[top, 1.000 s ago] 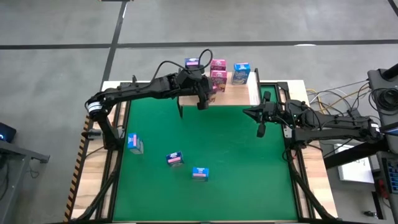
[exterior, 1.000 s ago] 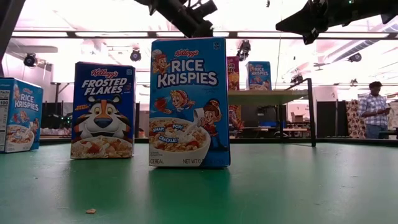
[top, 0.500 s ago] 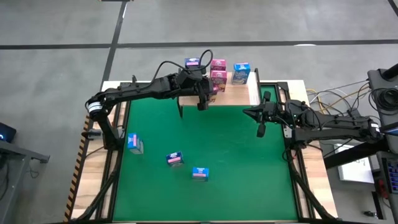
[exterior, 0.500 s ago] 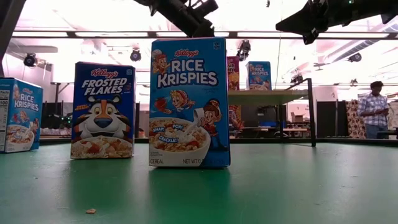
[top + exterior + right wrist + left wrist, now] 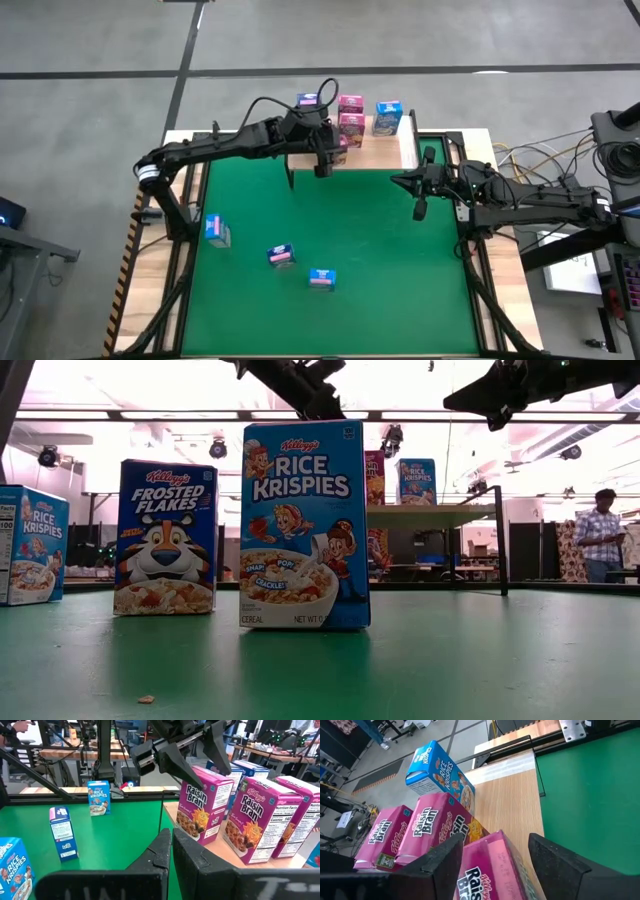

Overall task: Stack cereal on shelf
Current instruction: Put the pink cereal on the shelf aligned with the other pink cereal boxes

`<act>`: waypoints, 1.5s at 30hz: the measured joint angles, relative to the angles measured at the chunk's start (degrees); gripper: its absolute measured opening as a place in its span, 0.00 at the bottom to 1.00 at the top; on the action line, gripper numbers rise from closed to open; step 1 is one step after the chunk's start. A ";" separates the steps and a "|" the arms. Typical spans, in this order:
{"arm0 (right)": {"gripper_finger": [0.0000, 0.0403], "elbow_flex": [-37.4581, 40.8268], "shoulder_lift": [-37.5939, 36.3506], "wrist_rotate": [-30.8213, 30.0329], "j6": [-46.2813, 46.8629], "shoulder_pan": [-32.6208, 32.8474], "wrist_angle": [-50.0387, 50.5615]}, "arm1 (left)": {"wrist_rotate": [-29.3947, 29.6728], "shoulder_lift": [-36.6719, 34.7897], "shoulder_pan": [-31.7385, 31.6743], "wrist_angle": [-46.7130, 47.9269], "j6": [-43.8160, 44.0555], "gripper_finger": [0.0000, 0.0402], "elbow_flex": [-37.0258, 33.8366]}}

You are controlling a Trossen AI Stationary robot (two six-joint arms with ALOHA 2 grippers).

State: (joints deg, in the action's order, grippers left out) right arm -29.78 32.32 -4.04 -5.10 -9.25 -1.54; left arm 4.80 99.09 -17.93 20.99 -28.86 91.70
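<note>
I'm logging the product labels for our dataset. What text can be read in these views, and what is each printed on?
"Kellogg's RICE KRISPIES", "SNAP! CRACKLE! POP!": light blue box on the green table.
"Kellogg's FROSTED FLAKES": dark blue box.
"RICE KRISPIES": cut-off box at the edge.
"Raisin Bran": pink box on the shelf, under the left gripper.
"Nutrition Facts": second pink box, side panel.
Finer print: too small to read.

green table (image 5: 380,260) | person (image 5: 600,536) standing in room behind | cables (image 5: 530,160) beside table's right edge
</note>
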 joint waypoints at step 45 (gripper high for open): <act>0.02 -0.04 0.00 -0.02 0.00 0.01 -0.70 | 18.69 -5.72 5.36 18.62 5.83 0.00 -5.31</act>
State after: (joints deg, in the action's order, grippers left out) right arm -29.82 32.32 -4.05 -5.10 -9.24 -2.24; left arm 23.49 93.37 -12.57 39.62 -23.03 86.39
